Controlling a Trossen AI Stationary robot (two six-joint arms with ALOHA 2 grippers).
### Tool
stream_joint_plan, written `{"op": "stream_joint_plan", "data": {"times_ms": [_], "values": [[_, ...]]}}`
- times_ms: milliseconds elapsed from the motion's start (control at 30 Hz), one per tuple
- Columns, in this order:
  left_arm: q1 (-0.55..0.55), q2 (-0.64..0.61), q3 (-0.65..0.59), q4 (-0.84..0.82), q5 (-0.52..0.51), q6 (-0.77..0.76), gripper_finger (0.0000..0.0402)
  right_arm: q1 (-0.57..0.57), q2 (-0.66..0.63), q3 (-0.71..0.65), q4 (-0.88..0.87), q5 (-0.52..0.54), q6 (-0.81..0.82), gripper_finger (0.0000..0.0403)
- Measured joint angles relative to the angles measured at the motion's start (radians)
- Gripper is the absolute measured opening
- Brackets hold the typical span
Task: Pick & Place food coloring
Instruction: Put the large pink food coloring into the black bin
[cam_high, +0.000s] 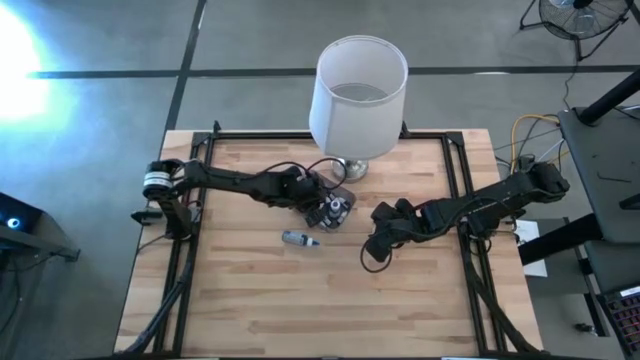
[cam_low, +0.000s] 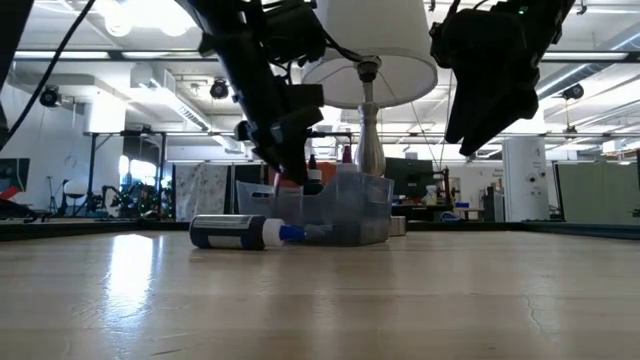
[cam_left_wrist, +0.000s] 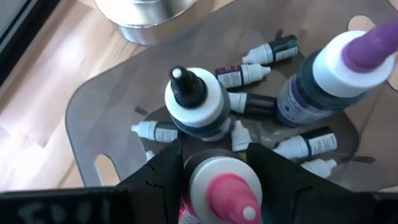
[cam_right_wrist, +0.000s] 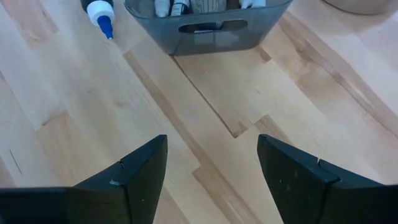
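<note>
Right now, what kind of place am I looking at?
Probably a lab or workshop: a wooden table carries two robot arms, with bare ceiling lights above and a floor fan nearby.

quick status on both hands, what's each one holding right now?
Left hand: shut on a pink-capped bottle, over the tub.
Right hand: open, empty, above the bare table.

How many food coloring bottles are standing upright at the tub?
3. A black-tipped bottle stands in the tub, a purple-tipped bottle beside it, and a pink-capped bottle is gripped in the left tool. Smaller bottles lie flat underneath; some may be hidden.
</note>
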Motion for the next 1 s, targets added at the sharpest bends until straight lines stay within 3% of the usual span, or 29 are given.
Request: {"op": "stream_joint_plan", "data": {"times_ms": [467, 667, 867, 1000], "values": [[0.025, 0.002, -0.004, 0.043, -0.015, 0.018, 0.0131, 0.0, 0.0, -0.006, 0.002, 0.0, 0.014, 0.0242], [0.042, -0.003, -0.069, 0.083, 0.097, -0.051, 0.0131, 0.0, 0.0, -0.011, 0.002, 0.0, 0.014, 0.0242], [0.037, -0.011, -0.076, 0.087, 0.087, -0.061, 0.0132, 0.0, 0.0, -0.012, 0.002, 0.0, 0.014, 0.0242], [0.035, -0.026, -0.07, 0.074, 0.01, -0.06, 0.014, 0.0, 0.0, -0.012, 0.002, 0.0, 0.018, 0.0242]]}}
